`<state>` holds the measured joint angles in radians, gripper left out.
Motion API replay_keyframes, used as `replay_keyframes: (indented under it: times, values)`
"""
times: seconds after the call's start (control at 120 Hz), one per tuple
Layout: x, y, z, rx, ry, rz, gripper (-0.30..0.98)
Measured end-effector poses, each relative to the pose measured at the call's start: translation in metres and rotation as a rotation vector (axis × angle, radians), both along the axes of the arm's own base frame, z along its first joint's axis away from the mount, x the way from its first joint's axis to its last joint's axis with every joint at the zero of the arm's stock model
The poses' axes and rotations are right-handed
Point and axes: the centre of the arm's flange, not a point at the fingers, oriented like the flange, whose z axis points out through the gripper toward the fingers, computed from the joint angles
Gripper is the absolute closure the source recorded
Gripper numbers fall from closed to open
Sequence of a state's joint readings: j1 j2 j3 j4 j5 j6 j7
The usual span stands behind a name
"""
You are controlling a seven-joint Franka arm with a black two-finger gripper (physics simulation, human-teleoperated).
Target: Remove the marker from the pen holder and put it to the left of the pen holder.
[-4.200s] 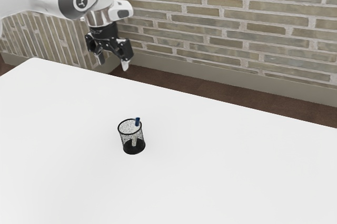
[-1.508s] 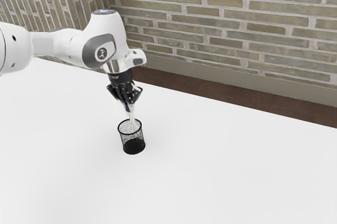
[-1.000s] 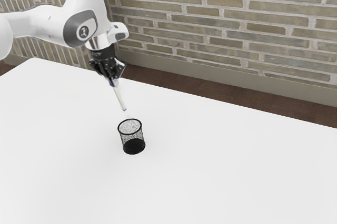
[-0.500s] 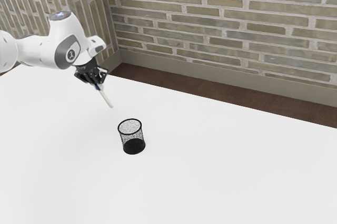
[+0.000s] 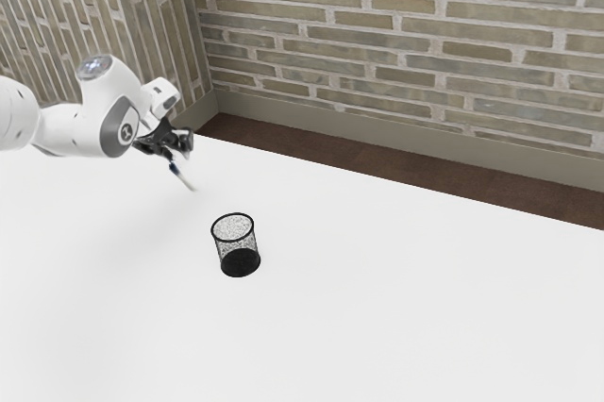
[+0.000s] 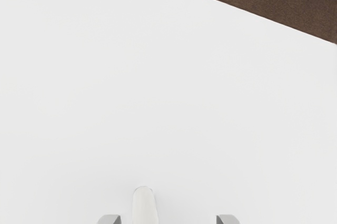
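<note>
Hand (image 5: pixel 174 151) at the exterior view's left with fingers spread, marker (image 5: pixel 186 179) loose and aslant just below, outside the pen holder (image 5: pixel 240 264), left and far of it in that view, pen holder upright on the white bench (image 5: pixel 377 308).

Indoor room, exact kind unclear: brick walls (image 5: pixel 396 43), pale baseboard (image 5: pixel 377 131), dark brown floor (image 5: pixel 377 159), robot arm (image 5: pixel 71 130) at white table (image 5: pixel 406 298).

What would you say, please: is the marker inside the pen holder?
No, the marker is outside the pen holder, toward the exterior view's left.
</note>
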<state>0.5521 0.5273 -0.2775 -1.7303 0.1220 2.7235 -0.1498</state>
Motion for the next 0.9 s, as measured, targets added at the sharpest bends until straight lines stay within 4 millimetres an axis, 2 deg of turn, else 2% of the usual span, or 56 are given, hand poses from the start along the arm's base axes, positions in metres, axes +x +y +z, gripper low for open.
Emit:
replay_keyframes:
  times: [0.092,0.133,0.175,0.233,0.317,0.375,0.617,0.717,0.783,0.9]
  values:
    - [-0.001,-0.001,0.001,0.004,-0.008,-0.007,0.27]
    - [-0.002,-0.001,0.008,0.01,-0.011,-0.011,0.22]
    - [-0.004,-0.003,0.025,0.019,-0.009,-0.014,0.18]
    - [-0.009,-0.008,0.06,0.033,0.003,-0.022,0.14]
    - [-0.017,-0.029,0.104,0.042,0.039,-0.052,0.09]
    - [-0.021,-0.045,0.119,0.039,0.077,-0.076,0.07]
    - [-0.027,-0.107,0.206,0.037,0.188,-0.177,0.02]
    - [-0.031,-0.119,0.243,0.048,0.221,-0.198,0.01]
    - [-0.034,-0.125,0.257,0.058,0.248,-0.21,0.01]
    - [-0.038,-0.139,0.268,0.071,0.291,-0.235,0.01]
